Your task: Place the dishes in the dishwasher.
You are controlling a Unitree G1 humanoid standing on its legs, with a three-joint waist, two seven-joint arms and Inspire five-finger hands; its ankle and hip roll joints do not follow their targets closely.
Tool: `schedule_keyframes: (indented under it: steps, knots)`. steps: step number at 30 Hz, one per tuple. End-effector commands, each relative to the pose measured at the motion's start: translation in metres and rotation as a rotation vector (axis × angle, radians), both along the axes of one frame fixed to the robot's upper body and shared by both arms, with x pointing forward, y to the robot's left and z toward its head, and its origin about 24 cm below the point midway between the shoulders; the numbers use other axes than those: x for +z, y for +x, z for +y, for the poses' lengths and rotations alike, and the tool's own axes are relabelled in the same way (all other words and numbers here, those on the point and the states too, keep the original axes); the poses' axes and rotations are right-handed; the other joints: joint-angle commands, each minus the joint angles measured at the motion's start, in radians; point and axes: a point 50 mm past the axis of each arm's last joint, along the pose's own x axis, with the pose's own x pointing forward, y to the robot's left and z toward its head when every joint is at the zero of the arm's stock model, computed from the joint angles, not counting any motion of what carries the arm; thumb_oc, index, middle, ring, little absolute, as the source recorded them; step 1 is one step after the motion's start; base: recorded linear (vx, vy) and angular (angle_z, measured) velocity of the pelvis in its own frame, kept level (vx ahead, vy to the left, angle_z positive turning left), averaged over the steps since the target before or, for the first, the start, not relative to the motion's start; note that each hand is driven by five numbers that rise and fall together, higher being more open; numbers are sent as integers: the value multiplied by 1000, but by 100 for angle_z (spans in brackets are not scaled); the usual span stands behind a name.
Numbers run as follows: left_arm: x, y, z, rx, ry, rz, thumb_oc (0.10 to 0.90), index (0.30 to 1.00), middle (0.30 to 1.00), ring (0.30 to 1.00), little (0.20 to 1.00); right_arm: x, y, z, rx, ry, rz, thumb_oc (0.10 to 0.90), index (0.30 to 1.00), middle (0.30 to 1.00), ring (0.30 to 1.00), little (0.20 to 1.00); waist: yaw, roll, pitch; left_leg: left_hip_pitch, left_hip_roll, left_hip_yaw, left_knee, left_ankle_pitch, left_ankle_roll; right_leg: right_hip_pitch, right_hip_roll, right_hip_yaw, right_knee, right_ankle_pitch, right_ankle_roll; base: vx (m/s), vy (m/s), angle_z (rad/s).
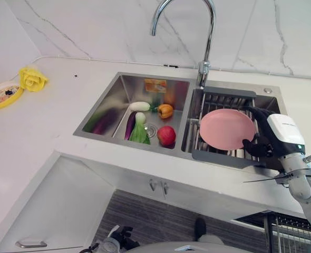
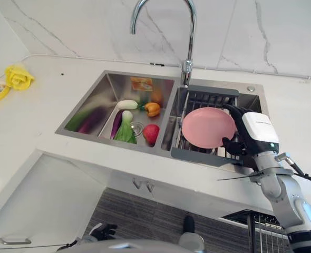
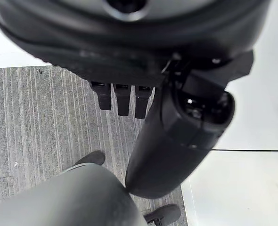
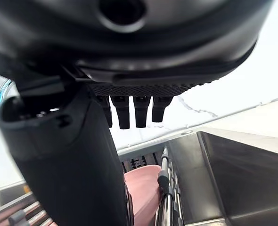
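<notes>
While the right hand [image 1: 262, 138] is open beside the pink plate's rim, the plate would probably handle stiff, light and slippery.

- One pink plate [image 1: 226, 128]
- One red apple [image 1: 166, 135]
- One orange bell pepper [image 1: 165, 110]
- One purple eggplant [image 1: 130, 125]
- One bok choy [image 1: 140, 130]
- One yellow cloth [image 1: 33, 78]

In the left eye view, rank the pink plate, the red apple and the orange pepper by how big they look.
1. pink plate, clearly largest.
2. red apple.
3. orange pepper, close to the apple, so that order is unsure.
</notes>
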Motion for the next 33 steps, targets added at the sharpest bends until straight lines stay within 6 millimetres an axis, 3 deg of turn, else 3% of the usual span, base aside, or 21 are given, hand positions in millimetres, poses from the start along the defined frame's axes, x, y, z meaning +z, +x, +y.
schedule_keyframes:
  steps: [1,19,25,33]
  knots:
    - [-2,-17,22,-39,77,88,800,900,900,900,900,45,3,-3,-15,34,-276,800,900,900,900,900,4,-94,-43,22,-25,29,2,-29,4,125,-18,38,19,-163,54,0,0,0]
    - [0,-11,23,-66,71,67,800,900,900,900,900,46,1,-9,-19,5,-241,800,900,900,900,900,0,-92,-40,23,-23,34,2,-30,3,124,-17,39,19,-164,54,0,0,0]
    - [-1,-13,23,-68,81,77,800,900,900,900,900,54,-1,-8,-39,80,-350,800,900,900,900,900,-4,-94,-41,26,-23,37,2,-32,4,124,-15,43,19,-164,53,0,0,0]
    - [-1,-13,23,-53,96,75,800,900,900,900,900,46,-7,2,-28,165,-367,800,900,900,900,900,-8,-97,-43,30,-23,43,2,-34,4,127,-12,48,19,-166,52,4,-8,-4]
